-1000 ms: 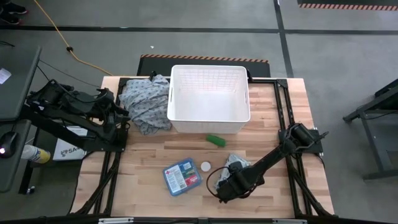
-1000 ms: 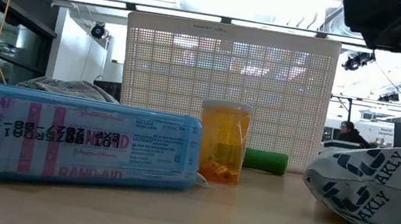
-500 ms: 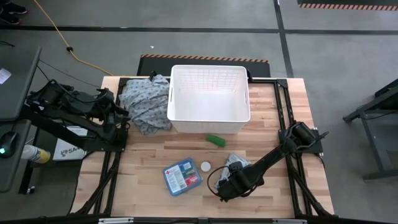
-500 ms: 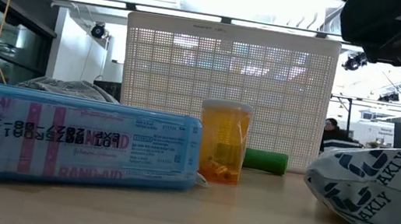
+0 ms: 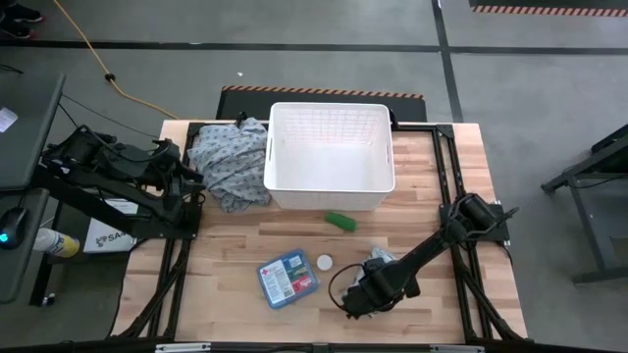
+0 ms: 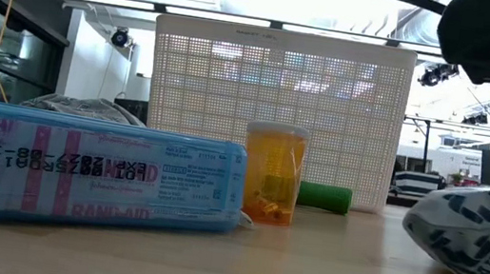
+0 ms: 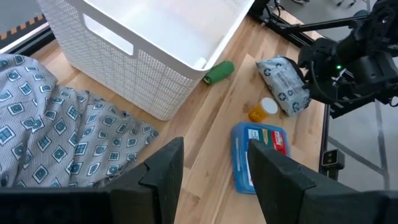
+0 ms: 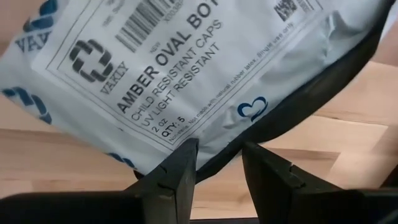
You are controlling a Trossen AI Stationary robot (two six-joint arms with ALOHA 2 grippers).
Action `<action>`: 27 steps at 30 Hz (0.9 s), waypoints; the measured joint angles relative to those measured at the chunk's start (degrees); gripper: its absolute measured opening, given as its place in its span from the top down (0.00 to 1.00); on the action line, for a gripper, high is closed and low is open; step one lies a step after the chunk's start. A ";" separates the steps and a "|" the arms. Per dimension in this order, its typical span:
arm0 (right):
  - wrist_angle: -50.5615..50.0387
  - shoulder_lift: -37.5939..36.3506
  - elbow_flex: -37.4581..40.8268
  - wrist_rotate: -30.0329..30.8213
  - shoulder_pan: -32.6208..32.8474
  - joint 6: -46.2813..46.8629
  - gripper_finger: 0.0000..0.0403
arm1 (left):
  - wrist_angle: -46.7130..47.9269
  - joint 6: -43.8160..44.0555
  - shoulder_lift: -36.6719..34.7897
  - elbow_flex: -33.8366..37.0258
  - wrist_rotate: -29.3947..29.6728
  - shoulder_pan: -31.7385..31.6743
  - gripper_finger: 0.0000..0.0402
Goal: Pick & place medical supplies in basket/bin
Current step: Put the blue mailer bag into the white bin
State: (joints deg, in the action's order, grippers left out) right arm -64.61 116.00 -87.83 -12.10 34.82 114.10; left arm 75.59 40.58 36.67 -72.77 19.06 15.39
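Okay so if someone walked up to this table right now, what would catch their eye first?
Probably the big white basket at the back middle of the table, empty, with a heap of patterned cloth against its left side. Next, the right gripper at the front right, pinching the edge of a grey-white packet that seems partly lifted, near a blue first-aid box.

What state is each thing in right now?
white basket: upright, nothing visible inside.
blue first-aid box: flat on table.
orange vial: standing, white cap on.
green item: lying by basket wall.
grey-white packet: gripped at its edge by right tool.
left tool: idle over the cloth heap.
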 joint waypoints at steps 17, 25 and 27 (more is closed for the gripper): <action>0.13 -0.02 -0.09 -2.19 -1.09 0.52 0.69 | 0.00 -0.04 0.00 0.00 0.14 0.00 0.47; 0.17 -0.02 -0.13 -2.23 -2.20 0.11 0.69 | 0.01 -0.26 0.00 0.00 0.12 0.00 0.47; 0.17 -0.02 -0.13 -2.23 -2.24 0.04 0.69 | 0.02 -0.26 0.00 0.00 0.12 0.00 0.47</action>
State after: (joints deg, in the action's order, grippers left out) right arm -64.45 115.98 -87.96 -14.33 32.58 114.15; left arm 75.61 40.32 36.67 -72.77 19.18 15.40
